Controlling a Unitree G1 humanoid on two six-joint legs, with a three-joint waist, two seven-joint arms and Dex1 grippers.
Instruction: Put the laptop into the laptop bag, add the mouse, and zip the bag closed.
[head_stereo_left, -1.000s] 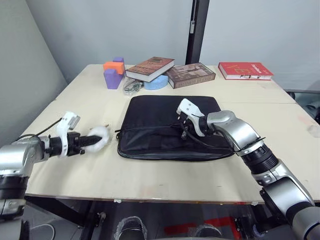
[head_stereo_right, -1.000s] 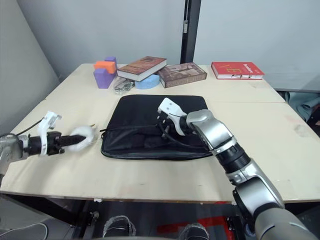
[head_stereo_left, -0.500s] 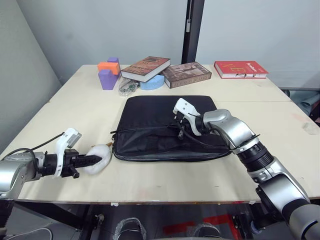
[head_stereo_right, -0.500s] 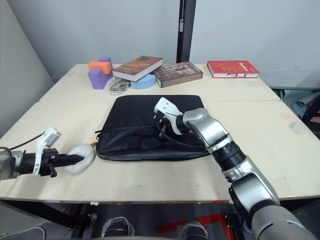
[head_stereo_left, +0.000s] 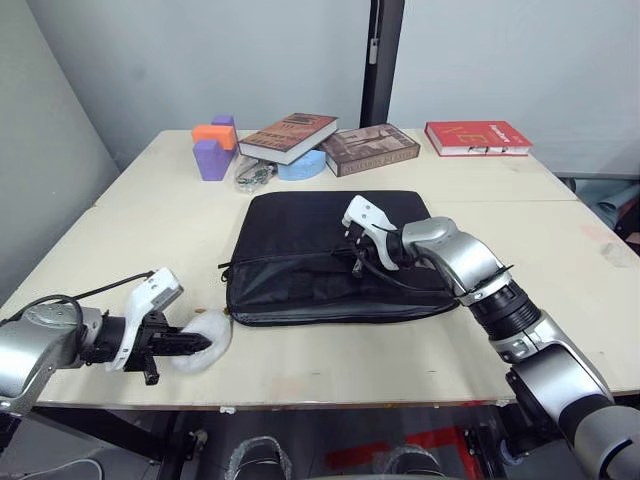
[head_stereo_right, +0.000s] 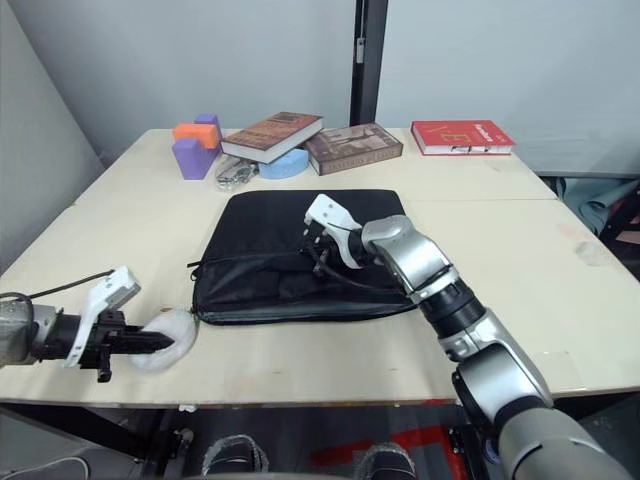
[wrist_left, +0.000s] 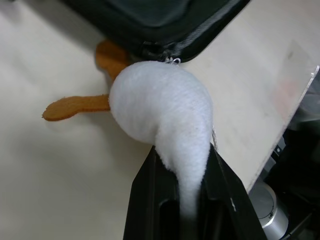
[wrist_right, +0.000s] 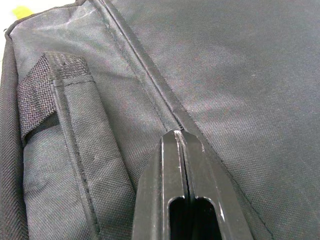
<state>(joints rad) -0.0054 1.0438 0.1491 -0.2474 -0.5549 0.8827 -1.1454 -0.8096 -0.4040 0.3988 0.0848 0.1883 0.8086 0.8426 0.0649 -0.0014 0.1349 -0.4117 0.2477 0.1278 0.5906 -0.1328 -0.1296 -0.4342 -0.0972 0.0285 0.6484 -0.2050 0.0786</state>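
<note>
The black laptop bag (head_stereo_left: 300, 225) lies flat mid-table, its zipper gaping along the near left stretch. My right gripper (head_stereo_left: 357, 262) rests on the bag's top, shut, its tips (wrist_right: 182, 137) meeting right on the zipper line beside a handle strap (wrist_right: 60, 120). At the near left, by the bag's front left corner, my left gripper (head_stereo_left: 188, 345) is shut on a white plush duck (wrist_left: 160, 102) with orange feet (wrist_left: 75, 106), which lies on the table. The laptop and the mouse are out of view.
Along the far edge sit purple and orange blocks (head_stereo_left: 213, 148), two brown books (head_stereo_left: 293, 136), a blue object (head_stereo_left: 300, 166) and a red book (head_stereo_left: 475, 137). The table's near edge (head_stereo_left: 330, 395) runs just in front of the duck.
My left gripper has carried the plush duck from beside the bag's left end toward the table's near edge. The right gripper has stayed on the zipper line. The camera has shifted.
</note>
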